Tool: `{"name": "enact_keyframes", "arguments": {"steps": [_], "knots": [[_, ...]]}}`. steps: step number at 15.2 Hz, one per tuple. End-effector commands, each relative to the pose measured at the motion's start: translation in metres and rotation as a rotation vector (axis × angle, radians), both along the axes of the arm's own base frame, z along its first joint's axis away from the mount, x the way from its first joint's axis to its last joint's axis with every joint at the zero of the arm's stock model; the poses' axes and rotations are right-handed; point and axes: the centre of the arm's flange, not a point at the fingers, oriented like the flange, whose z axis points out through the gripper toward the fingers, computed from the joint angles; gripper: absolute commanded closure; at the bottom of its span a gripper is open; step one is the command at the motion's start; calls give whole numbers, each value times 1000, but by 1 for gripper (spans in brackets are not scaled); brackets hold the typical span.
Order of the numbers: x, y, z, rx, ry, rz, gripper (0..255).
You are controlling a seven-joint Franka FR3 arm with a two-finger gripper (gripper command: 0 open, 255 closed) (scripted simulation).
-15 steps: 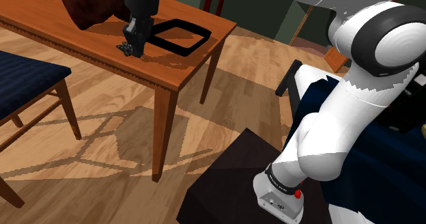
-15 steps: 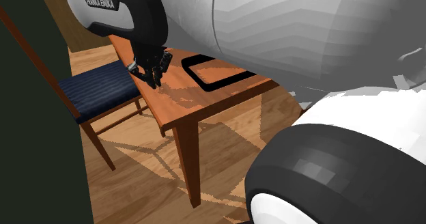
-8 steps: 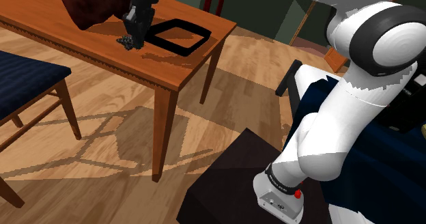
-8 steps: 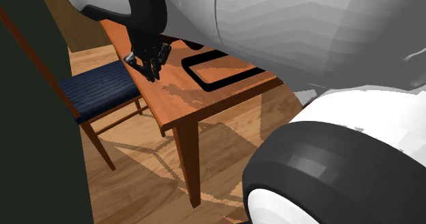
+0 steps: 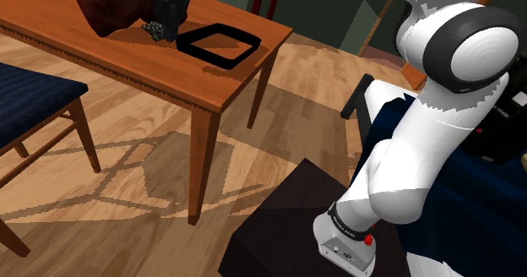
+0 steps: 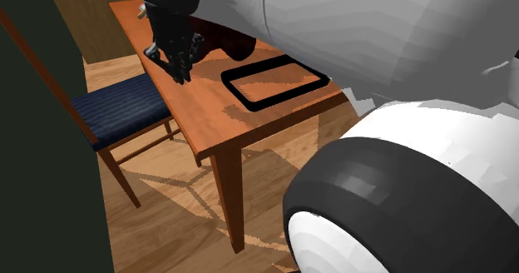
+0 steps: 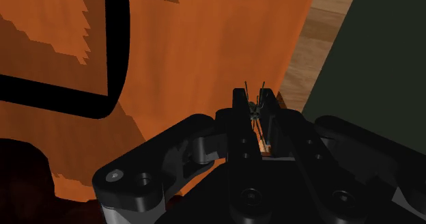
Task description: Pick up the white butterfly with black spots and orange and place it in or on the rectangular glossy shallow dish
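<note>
One relation decides the coming move: where the rectangular shallow dish with the glossy black rim point(image 5: 203, 56) lies from the all-black two-finger gripper point(image 5: 162, 32). We see the fingers clamped on the small dark-speckled butterfly point(image 5: 154, 31). It hangs clear above the brown wooden table point(image 5: 127, 68), near a dark red crumpled mass point(image 5: 105, 5). In the wrist view the butterfly point(image 7: 255, 112) sits pinched between the fingertips of the gripper point(image 7: 254, 100). Its two thin antennae stick out past them, and a little orange shows lower down in the gap. Its white parts are too small for us to make out. The dish is just beside the gripper, to the shoulder view's right and a little lower. In the second exterior view the dish rim point(image 6: 233, 88) likewise lies to the right of the gripper point(image 6: 181, 71). We read the dish as turning a short end toward the gripper, with its long axis running away from it. We judge that a short sideways carry along that axis would bring the butterfly over the bare middle. The wrist view shows the rim point(image 7: 117, 38) off to one side of the fingers, so we are not yet above the dish.
</note>
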Motion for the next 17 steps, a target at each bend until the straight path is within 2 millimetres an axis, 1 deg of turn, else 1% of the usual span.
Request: {"name": "enact_keyframes", "arguments": {"steps": [1,9,17], "knots": [[0,0,10,0,0,0,255],[0,0,51,0,0,0,255],[26,-103,51,0,0,0,255]]}}
